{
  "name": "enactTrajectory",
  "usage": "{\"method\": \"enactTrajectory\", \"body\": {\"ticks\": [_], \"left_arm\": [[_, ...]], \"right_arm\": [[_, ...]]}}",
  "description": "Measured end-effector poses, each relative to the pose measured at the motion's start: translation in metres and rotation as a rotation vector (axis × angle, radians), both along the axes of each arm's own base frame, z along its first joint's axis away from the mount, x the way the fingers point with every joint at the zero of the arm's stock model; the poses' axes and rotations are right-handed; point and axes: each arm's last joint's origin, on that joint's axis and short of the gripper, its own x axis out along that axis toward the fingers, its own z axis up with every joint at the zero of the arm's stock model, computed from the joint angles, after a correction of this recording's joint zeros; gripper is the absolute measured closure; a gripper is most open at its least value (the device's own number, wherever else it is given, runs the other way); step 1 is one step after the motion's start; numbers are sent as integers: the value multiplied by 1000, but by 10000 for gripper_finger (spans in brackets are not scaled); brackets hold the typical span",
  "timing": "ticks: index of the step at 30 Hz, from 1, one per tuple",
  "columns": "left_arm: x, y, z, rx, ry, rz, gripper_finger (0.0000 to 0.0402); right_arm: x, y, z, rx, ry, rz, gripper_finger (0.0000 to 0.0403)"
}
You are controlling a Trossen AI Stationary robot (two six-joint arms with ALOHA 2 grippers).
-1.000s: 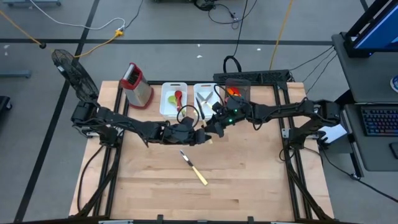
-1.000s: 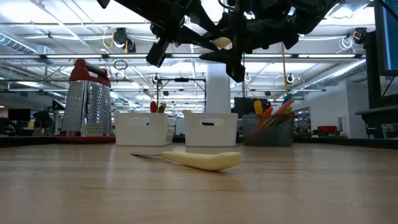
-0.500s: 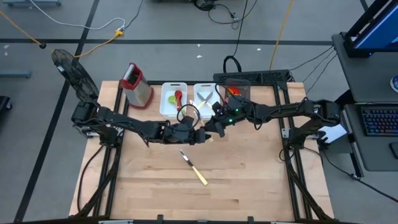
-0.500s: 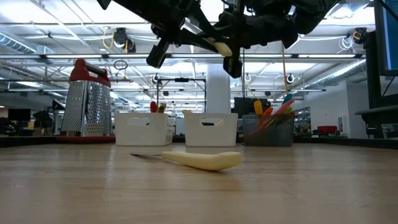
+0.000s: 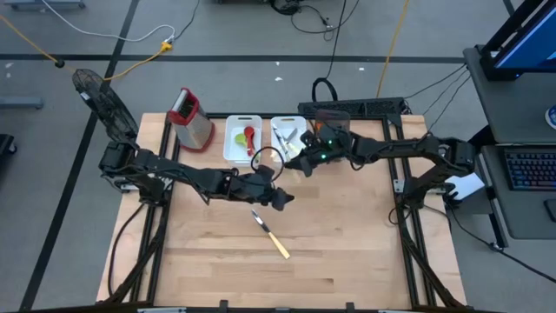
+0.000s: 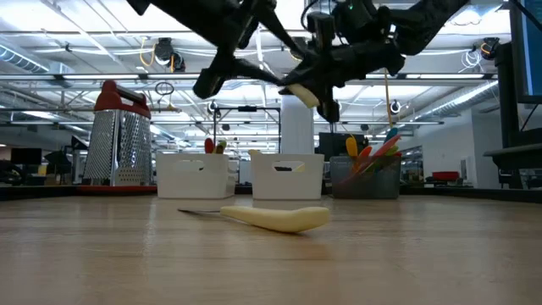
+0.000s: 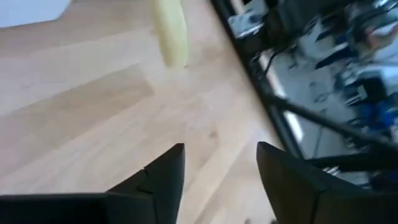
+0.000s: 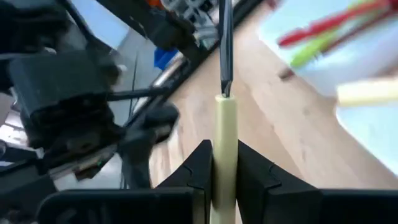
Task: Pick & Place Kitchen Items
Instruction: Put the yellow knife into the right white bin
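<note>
1. From above, the wooden table carries a red-topped grater at the back left, two white bins beside it and a dark bin further right; the left white bin holds a red spoon on something green, the right one holds metal pieces; a yellow-handled knife lies alone on the bare wood in the middle of the table, touching neither arm.
2. Same view: the left gripper hangs near the table's middle, just behind that knife; the right gripper sits at the near edge of the right white bin, with a green light on its wrist.
3. At table height, the knife on the wood lies flat in front of the bins, blade pointing left; the grater stands upright at the left; the dark bin at the right holds upright orange, green and red utensils; both arms cross overhead, and a pale handle shows in the dark fingers above the bins, though which arm's they are is hard to say here.
4. The left wrist camera shows its two fingers spread apart with nothing between them, bare wood beneath and a blurred pale handle further off.
5. The right wrist camera shows its fingers clamped on a second yellow-handled tool, a dark metal stem running out from the handle.
</note>
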Motion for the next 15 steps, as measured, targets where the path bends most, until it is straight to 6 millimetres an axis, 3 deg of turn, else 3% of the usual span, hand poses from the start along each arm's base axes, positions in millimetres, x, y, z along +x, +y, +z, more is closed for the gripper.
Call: {"method": "enactTrajectory", "body": {"ticks": [7,15], "left_arm": [[-9,0,-13,87,160,14,183],[-11,2,-14,158,181,75,195]], "right_arm": [[-22,-38,-8,295,94,10,372],[-47,-64,-20,707,229,24,372]]}}
